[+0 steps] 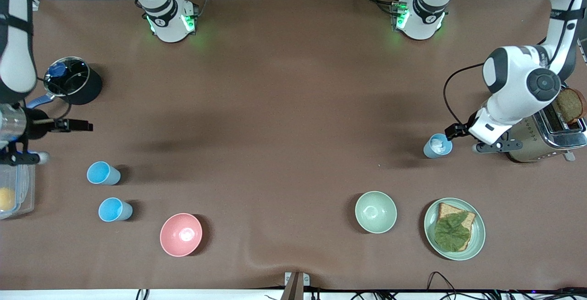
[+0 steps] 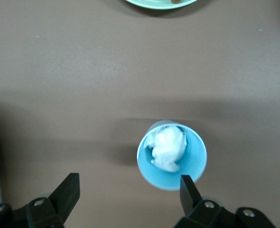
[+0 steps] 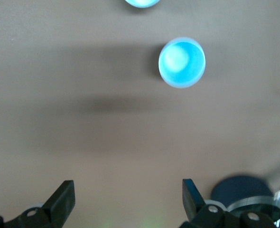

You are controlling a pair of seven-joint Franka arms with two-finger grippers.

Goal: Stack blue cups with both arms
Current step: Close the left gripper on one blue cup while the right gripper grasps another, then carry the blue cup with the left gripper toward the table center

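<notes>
Nearest cup (image 1: 115, 209): I see it beside the pink bowl (image 1: 180, 234), toward the right arm's end.
Second cup (image 1: 103, 173): just farther back.
Grey-blue cup (image 1: 437, 146): white wad inside, toward the left arm's end.
Left gripper (image 2: 130, 195): fingers spread, just beside that cup.
Right gripper (image 3: 128, 199): fingers spread, holding nothing, over the table near the black pot (image 1: 73, 81).

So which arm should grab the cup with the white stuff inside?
The left one. The left gripper is open right beside the cup with the white bit, near the toaster. The right gripper is over the table's other end, by the two bright blue cups.
</notes>
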